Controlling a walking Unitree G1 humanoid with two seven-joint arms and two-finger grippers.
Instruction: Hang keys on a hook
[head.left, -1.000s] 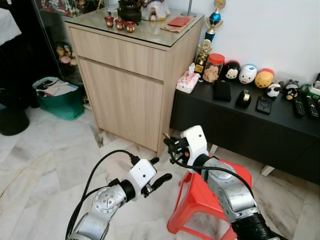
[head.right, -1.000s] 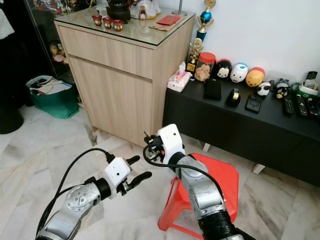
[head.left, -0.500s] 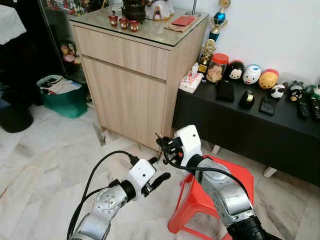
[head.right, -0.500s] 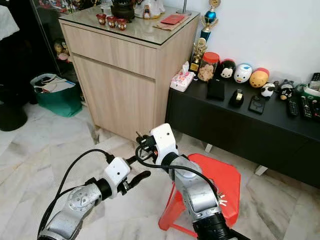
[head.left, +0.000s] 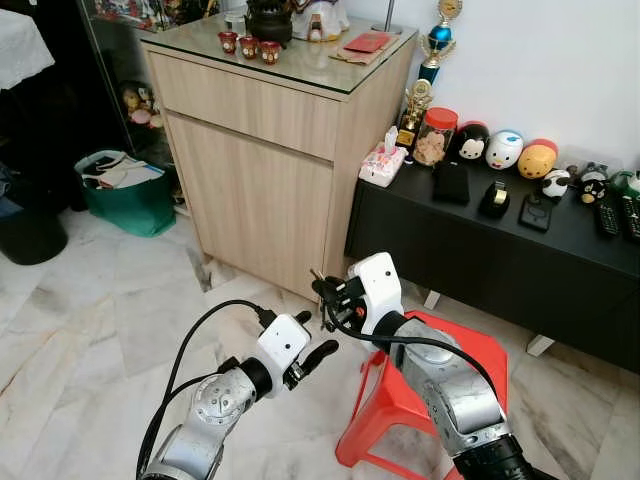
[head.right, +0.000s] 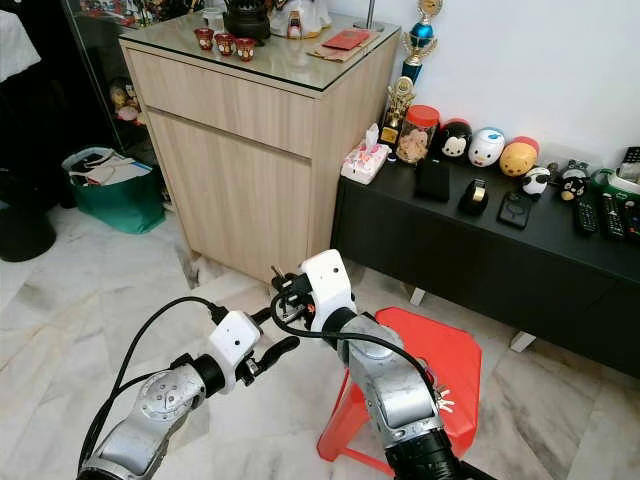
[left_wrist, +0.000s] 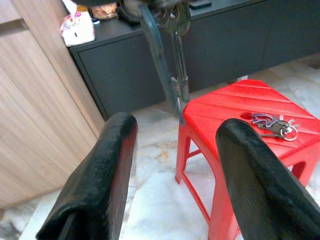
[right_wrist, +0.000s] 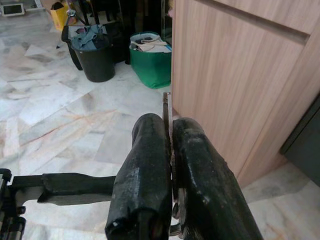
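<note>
- right wrist view has the right gripper (right_wrist: 171, 165) pressed closed on a thin metal piece of the keys (right_wrist: 166, 107), which sticks out just past its fingertips, with the wooden cabinet (right_wrist: 240, 65) beyond.
- left wrist view looks between the left gripper's (left_wrist: 175, 155) two wide-apart fingers (left_wrist: 107, 165), which hold nothing; the bunch of keys hangs above them, dangling in front of the black tv bench (left_wrist: 200, 45).
- a second set of keys (left_wrist: 272, 125) lies on top of the red stool (left_wrist: 235, 107), well apart from both grippers.
- from the head views, the right gripper carries its keys over the floor, between the stool and the cabinet, with the left gripper just beside and below it.
- step in hand, as i judge it: bringing the grasped keys and the open left gripper together for a handover. no hook can be made out in these pictures.
- next move likely calls for finding the hook first, then raising the ring to it and slipping it on before letting go. a loose swing of the bunch could make that fiddly.
</note>
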